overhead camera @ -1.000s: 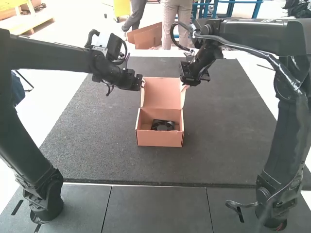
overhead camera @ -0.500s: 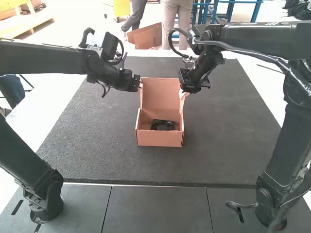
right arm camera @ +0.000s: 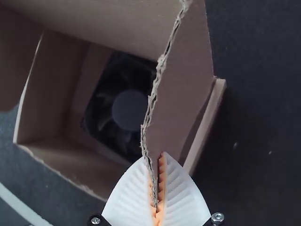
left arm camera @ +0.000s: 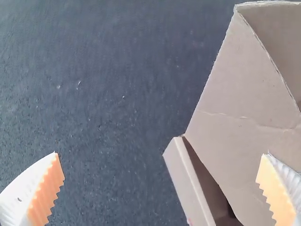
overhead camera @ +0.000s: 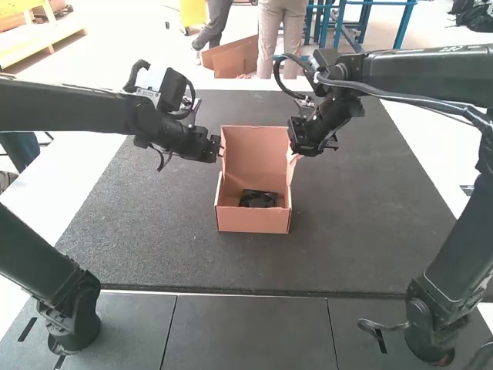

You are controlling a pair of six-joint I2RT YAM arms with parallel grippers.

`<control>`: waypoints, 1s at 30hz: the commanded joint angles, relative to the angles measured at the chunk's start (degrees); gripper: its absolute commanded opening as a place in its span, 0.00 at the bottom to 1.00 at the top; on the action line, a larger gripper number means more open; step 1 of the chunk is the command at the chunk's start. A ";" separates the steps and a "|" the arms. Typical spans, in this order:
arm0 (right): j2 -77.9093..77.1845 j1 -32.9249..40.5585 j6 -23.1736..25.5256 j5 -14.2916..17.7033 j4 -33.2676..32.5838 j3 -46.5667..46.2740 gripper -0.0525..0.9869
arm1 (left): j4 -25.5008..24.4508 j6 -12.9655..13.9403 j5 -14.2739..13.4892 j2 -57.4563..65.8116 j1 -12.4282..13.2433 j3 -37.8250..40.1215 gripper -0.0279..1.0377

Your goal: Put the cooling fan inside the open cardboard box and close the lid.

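The black cooling fan [overhead camera: 258, 199] lies in the brown cardboard box [overhead camera: 253, 218], mid-frame. The right gripper [right arm camera: 157, 183] pinches the lid's side flap [right arm camera: 181, 94], likely to shut it. The left gripper [overhead camera: 218, 146] hangs spread wide beside the lid.

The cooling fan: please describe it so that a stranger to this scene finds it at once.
A large dark grey mat is the work surface; at its middle stands an open brown cardboard box, lid upright. The black square cooling fan lies flat on the box floor, the only dark thing inside, with curved blades around a round hub.
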 commanded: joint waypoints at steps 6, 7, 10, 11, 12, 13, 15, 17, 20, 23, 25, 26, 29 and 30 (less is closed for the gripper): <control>-4.54 1.05 1.81 -2.14 2.46 -3.75 0.03 | 0.38 -0.33 0.21 -2.32 -0.52 -0.68 0.94; -4.89 1.05 1.81 -2.32 2.72 -4.28 0.03 | 0.47 -0.33 0.21 -2.32 -0.52 -0.76 0.94; -5.41 1.22 1.81 -3.11 3.60 -6.04 0.03 | 0.64 -0.25 0.21 -2.32 -0.52 -0.85 0.94; -5.59 1.40 1.81 -3.37 3.69 -6.48 0.03 | 0.64 -0.33 0.21 -2.32 -0.70 -0.94 0.94; -5.68 1.66 1.81 -3.72 3.86 -6.92 0.03 | 0.55 -0.25 0.21 -2.32 -0.79 -0.94 0.94; -5.85 1.93 1.81 -4.07 4.13 -7.36 0.03 | 0.55 -0.25 0.21 -2.32 -1.05 -1.03 0.94; -6.03 2.45 1.72 -5.04 4.74 -8.06 0.03 | 0.47 -0.33 0.13 -2.32 -1.40 -1.03 0.94; -6.12 2.89 1.72 -5.57 5.45 -8.50 0.03 | 0.55 -0.25 0.21 -2.32 -1.58 -1.20 0.94; -6.03 3.33 1.63 -6.89 6.06 -9.46 0.03 | 0.55 -0.25 0.21 -2.32 -1.58 -1.55 0.94; -6.03 3.86 1.72 -7.06 7.12 -11.13 0.03 | 0.47 -0.25 0.21 -2.41 -1.58 -2.17 0.94; -6.12 4.48 1.46 -7.06 7.47 -12.45 0.03 | 0.29 -0.25 0.21 -2.93 -1.49 -2.78 0.94; -6.03 4.83 1.37 -6.98 7.91 -13.24 0.03 | 0.11 -0.25 0.30 -3.37 -1.49 -3.05 0.94; -6.03 5.53 0.49 -5.92 8.87 -15.44 0.03 | -0.06 -0.25 0.30 -5.04 -1.40 -4.28 0.94; -6.03 5.71 0.05 -5.22 8.96 -15.97 0.03 | -0.15 -0.33 0.30 -5.57 -1.40 -4.72 0.94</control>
